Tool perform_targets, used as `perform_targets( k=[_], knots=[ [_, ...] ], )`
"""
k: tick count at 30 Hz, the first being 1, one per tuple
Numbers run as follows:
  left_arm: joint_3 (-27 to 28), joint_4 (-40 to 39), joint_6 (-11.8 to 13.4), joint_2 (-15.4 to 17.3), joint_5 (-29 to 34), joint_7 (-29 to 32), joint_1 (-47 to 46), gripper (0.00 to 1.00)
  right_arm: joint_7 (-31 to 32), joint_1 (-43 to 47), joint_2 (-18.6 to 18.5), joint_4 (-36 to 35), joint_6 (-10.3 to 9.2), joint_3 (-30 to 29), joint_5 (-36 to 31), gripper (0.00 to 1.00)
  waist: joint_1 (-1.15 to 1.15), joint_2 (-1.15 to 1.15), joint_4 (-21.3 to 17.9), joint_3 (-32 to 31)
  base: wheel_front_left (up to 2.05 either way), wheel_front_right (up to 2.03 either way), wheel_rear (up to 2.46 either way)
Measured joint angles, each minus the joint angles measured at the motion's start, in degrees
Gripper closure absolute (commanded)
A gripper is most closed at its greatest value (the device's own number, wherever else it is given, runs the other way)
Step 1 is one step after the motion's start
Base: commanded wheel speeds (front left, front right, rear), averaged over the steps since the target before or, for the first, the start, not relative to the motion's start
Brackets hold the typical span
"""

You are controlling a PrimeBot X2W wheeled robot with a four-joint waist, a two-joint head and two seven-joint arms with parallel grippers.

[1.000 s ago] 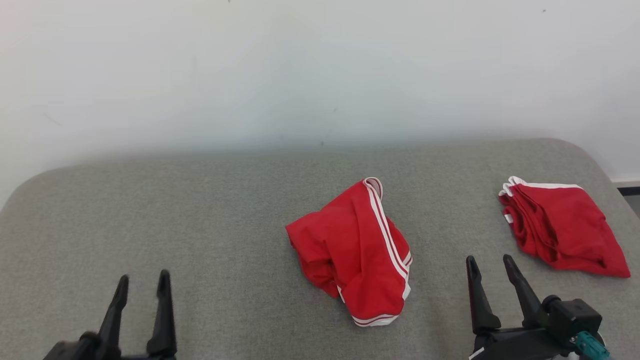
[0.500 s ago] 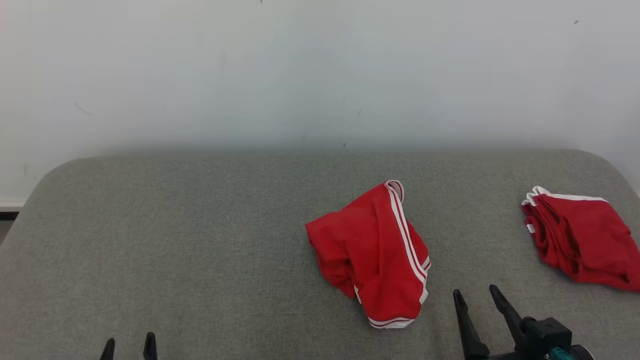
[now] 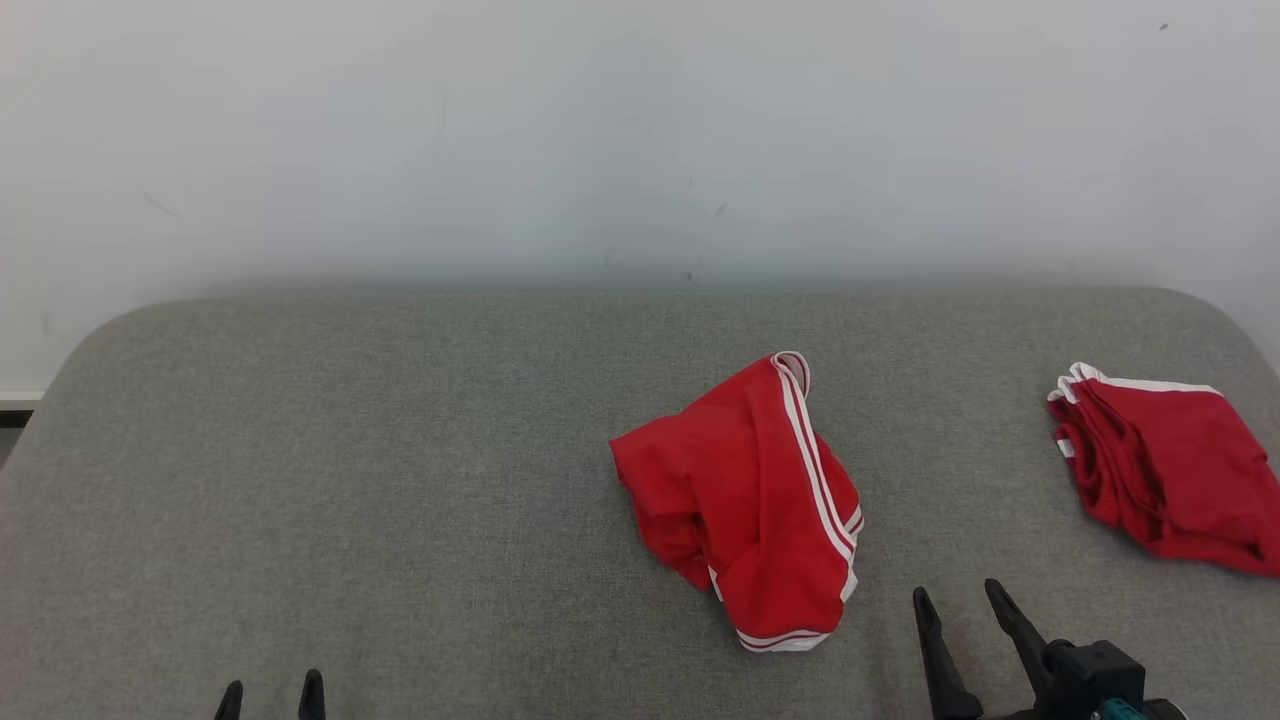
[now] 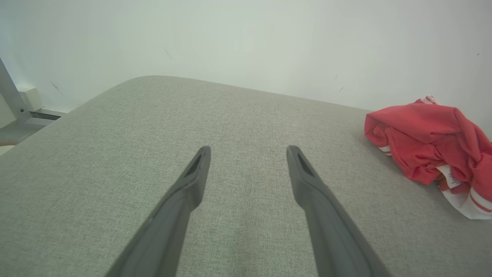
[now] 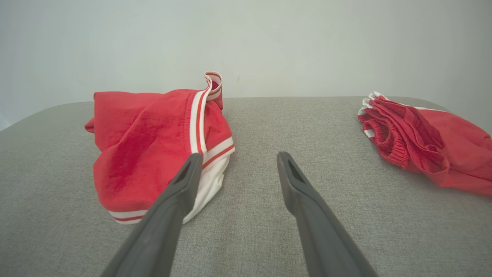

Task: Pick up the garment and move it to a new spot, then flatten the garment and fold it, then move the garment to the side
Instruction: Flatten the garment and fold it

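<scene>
Right end effector (image 3: 956,592) hovers low over the grey fabric worktop (image 3: 350,480), jaws spread wide, nothing btwn them. Left end effector (image 3: 272,683) is likewise released and empty, w/ bare fabric ahead of its fingers.

Crumpled red garment (image 3: 745,500) lies in a heap just ahead of the right end effector and a bit to its left. In the right wrist view its white-striped hem sits right beside the left fingertip, partly behind it; contact can't be told. From the left end effector the heap is well off to the right, fwd of the tips. It's bunched, layers doubled over, w/ one banded edge poking up at the far end. No flat panel shows, so it needs spreading before any fold.

A second red garment (image 3: 1160,465) sits ahead-right of the right end effector, well apart from the heap and near the worktop's right edge. It lies in neat stacked layers, so it's prob. a done piece set aside, not the one to work on.

Judgement: the task is at its start, pick-up not yet done. Both end effectors stand wide, prob. as prep for a pinch. The right one is closer, so it seems the natural one for the near hem. Risk: w/ thin cloth the jaws may catch one layer only, or drag the heap along the fabric.
</scene>
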Motion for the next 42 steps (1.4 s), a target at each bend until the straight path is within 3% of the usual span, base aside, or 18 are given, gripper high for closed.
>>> perform_targets(
  k=[30,42],
  knots=[
    [-2.80,0.04,-1.25,-0.63,-1.11,1.01,-1.74,0.00,-0.42,-0.70,0.71,-0.37,0.00,0.38,0.14,0.00,0.00,0.00,-1.98,1.30,0.00,0.00,0.00],
    [-13.16,-0.56,-4.70,-4.42,-2.00,5.39,-11.22,0.00,0.26,-1.36,0.52,-1.24,0.00,0.75,0.42,0.00,0.00,0.00,-8.50,2.45,0.00,0.00,0.00]
  ],
)
